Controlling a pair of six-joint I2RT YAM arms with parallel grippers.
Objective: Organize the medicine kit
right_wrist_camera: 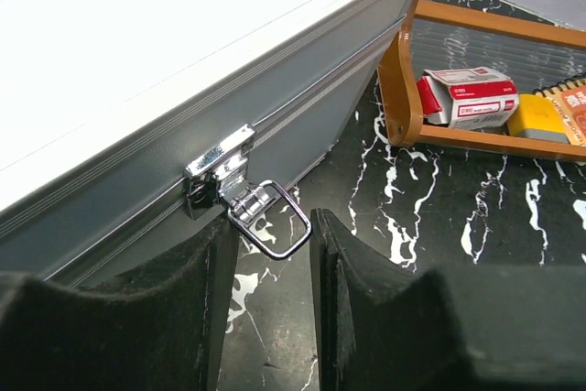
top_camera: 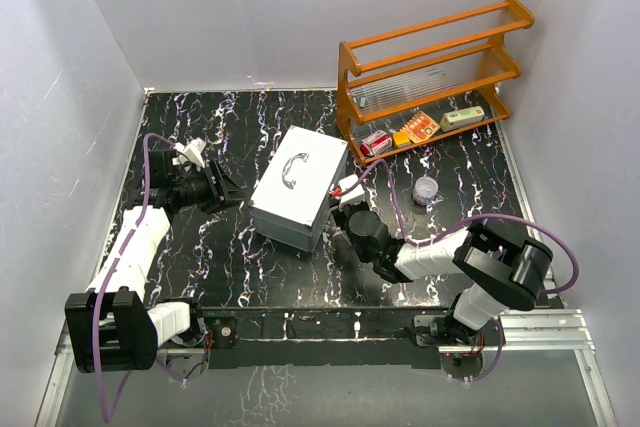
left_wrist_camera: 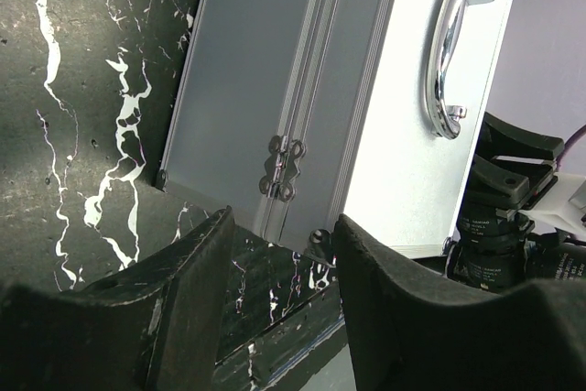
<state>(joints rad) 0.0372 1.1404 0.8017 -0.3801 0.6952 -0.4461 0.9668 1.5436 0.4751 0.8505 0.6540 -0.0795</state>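
Overhead, we see a black, white-veined table point(top_camera: 230, 247) boxed by white walls point(top_camera: 250, 17). The medicine kit point(top_camera: 312, 192) sits closed at its centre. At the kit's 1 o'clock, a wooden shelf point(top_camera: 346, 97) holds a red-white box point(top_camera: 376, 142) and small packets. The wrist views show the hinge and latch closest. The left gripper point(left_wrist_camera: 284, 226) is half open and empty, facing the hinge point(left_wrist_camera: 282, 167). The right gripper point(right_wrist_camera: 273, 217) is narrowly parted around the latch loop point(right_wrist_camera: 291, 226), and we cannot tell whether it pinches the loop.

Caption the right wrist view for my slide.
Open right pincer lines up on the chrome latch of the boxy silver-grey metal case, orange wooden shelf beyond.
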